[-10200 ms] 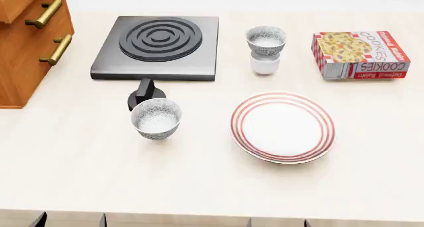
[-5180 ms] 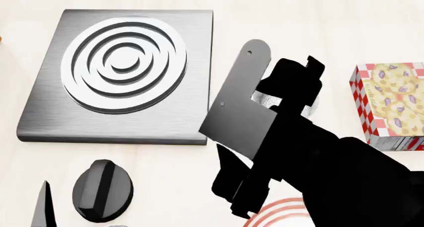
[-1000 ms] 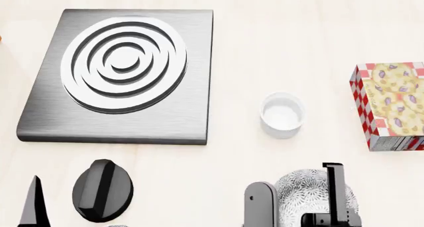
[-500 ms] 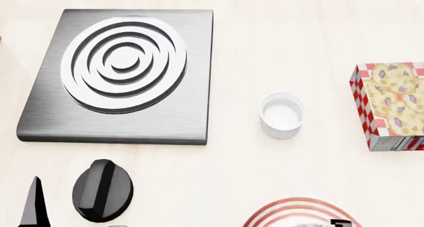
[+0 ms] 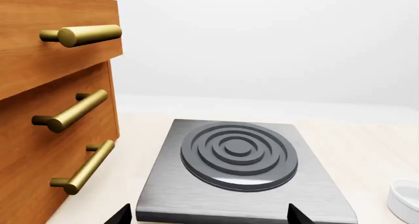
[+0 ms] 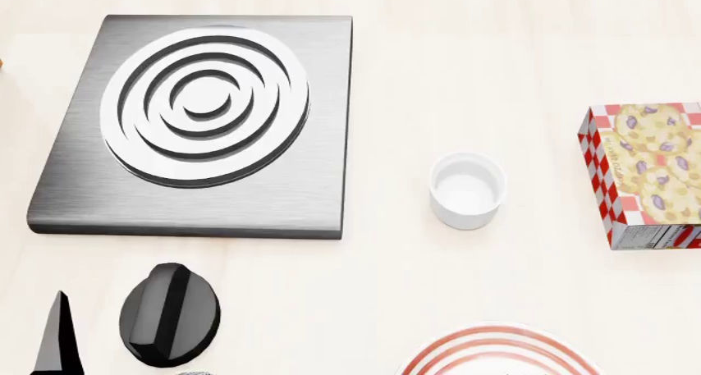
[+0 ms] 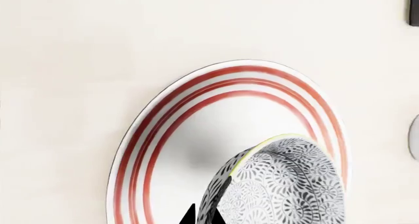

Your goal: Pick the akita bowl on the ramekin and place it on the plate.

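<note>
In the right wrist view the akita bowl [image 7: 288, 185], grey-and-white patterned, hangs tilted over the plate [image 7: 170, 131], a white dish with red rings, and casts a soft shadow on it. My right gripper [image 7: 204, 218] is shut on the bowl's rim, one black fingertip on each side. In the head view the ramekin [image 6: 468, 190] stands empty on the counter and only the plate's far rim [image 6: 498, 349] shows at the bottom edge. My left gripper [image 5: 209, 220] is open before the stove [image 5: 239, 170], holding nothing.
A steel hotplate [image 6: 197, 121] fills the left of the counter, with a black knob [image 6: 170, 313] in front of it. A cookie box [image 6: 646, 174] lies at the right edge. A wooden drawer unit [image 5: 52, 116] with brass handles stands left of the stove.
The right gripper and the bowl have dropped out of the head view's bottom edge, uncovering the plate's rim there. The ramekin and left gripper have stayed put.
</note>
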Robot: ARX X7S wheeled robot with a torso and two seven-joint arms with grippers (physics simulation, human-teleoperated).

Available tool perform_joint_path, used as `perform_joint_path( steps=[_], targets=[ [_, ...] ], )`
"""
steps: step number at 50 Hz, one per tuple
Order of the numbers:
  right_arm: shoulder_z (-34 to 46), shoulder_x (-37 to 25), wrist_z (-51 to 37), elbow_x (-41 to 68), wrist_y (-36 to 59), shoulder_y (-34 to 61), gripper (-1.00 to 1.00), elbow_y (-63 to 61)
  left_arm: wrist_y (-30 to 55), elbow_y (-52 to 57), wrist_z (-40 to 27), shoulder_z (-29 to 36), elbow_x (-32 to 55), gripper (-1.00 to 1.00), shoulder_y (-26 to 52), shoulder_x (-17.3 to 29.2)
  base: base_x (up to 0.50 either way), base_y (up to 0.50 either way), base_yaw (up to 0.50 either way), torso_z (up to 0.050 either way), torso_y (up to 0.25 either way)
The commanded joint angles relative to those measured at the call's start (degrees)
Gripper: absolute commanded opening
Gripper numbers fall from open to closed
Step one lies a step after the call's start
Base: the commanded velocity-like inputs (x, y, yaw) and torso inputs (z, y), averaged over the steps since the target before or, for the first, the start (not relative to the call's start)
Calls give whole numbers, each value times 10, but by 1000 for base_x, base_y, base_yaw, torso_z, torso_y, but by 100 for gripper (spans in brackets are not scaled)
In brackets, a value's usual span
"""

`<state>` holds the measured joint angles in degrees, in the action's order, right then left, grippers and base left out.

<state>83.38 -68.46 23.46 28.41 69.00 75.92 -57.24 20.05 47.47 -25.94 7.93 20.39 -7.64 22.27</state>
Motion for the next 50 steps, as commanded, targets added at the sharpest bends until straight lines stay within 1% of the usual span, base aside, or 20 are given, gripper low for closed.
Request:
perform_joint_path(
  steps=[1,25,40,41,43,44,50],
  targets=[
    [9,5,-25,-18,-17,-4,-100,15,0,0,-3,3,1,100,1,2,0,0,0,0,0],
    [7,4,-40,-22,-40,-13,-100,69,-4,-3,-5,7,2,100,2,5,0,0,0,0,0],
    [-1,11,-60,-16,-57,-26,-100,81,-7,-3,-8,12,-1,100,0,7,0,0,0,0,0],
    [-4,9,-52,-14,-54,-18,-100,79,-7,-3,-9,12,0,100,0,8,0,0,0,0,0],
    [1,13,-65,-17,-62,-32,-100,85,-7,-3,-9,11,0,100,0,8,0,0,0,0,0],
    [-3,12,-56,-14,-59,-23,-100,84,-7,-3,-9,11,1,100,1,8,0,0,0,0,0],
    [2,21,-72,-16,-71,-42,-100,96,-8,-4,-10,13,0,100,2,9,0,0,0,0,0]
  ],
)
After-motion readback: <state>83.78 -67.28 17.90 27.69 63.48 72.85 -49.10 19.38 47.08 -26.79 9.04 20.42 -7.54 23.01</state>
